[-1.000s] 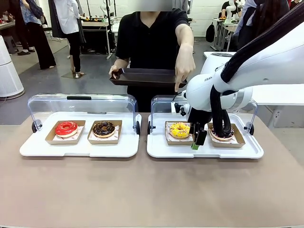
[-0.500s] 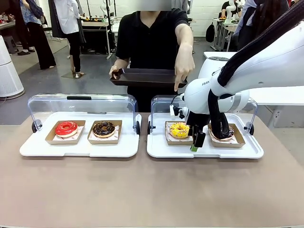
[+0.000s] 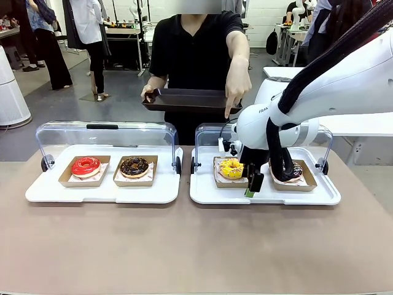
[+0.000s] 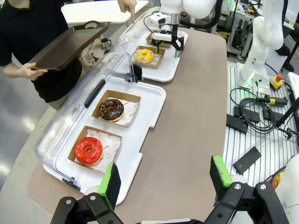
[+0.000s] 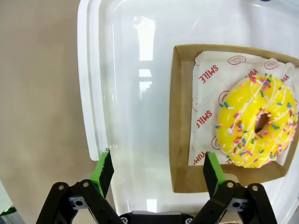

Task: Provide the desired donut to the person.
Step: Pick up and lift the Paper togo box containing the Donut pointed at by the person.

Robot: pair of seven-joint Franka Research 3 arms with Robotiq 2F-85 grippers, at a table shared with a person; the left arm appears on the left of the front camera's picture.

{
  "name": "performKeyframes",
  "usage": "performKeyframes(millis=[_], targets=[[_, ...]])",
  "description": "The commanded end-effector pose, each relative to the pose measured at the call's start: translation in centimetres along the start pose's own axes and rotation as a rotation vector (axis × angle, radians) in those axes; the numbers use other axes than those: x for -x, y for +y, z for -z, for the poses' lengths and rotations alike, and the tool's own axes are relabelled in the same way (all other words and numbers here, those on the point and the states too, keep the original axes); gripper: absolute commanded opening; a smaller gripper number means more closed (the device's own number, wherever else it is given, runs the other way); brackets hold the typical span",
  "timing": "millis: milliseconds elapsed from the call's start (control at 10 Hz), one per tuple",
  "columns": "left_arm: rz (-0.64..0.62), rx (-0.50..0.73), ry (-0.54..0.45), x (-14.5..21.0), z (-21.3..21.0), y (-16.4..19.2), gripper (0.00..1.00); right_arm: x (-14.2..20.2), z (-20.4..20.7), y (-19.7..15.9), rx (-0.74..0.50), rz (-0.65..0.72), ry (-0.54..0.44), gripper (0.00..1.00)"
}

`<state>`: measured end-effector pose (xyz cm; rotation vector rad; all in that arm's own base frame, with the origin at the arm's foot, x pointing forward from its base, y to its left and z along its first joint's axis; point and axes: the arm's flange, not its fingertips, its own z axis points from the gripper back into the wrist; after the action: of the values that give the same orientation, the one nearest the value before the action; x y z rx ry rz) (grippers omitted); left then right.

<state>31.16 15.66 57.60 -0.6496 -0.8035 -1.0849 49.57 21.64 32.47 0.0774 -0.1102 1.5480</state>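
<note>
Poised w/ right gripper (image 5: 159, 167) wide, empty, astride card box (image 5: 180, 116) wall by yellow donut (image 5: 254, 121), white tray's (image 3: 202, 195) left end, per person's pointing hand (image 3: 237, 86); left gripper (image 4: 166, 176) likewise wide, empty.

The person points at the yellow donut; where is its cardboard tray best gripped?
Take the cardboard tray by its thin upright wall on the robot's side, coming from above. The right gripper, jaws open, straddles that wall, clear of the yellow donut.
</note>
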Motion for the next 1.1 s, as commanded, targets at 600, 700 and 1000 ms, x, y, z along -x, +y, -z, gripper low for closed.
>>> performKeyframes(millis=[600, 700, 1000], targets=[[0.014, 0.002, -0.019, -0.03, -0.12, 0.04, 1.00, -0.12, 0.72, -1.00, 0.044, -0.022, -0.008, 0.05], [0.014, 0.002, -0.019, -0.03, -0.12, 0.04, 1.00, -0.16, 0.71, -0.96, 0.045, -0.024, -0.009, 0.00], [0.014, 0.002, -0.019, -0.03, -0.12, 0.04, 1.00, -0.33, 0.53, -0.72, 0.046, -0.034, -0.008, 0.00]])
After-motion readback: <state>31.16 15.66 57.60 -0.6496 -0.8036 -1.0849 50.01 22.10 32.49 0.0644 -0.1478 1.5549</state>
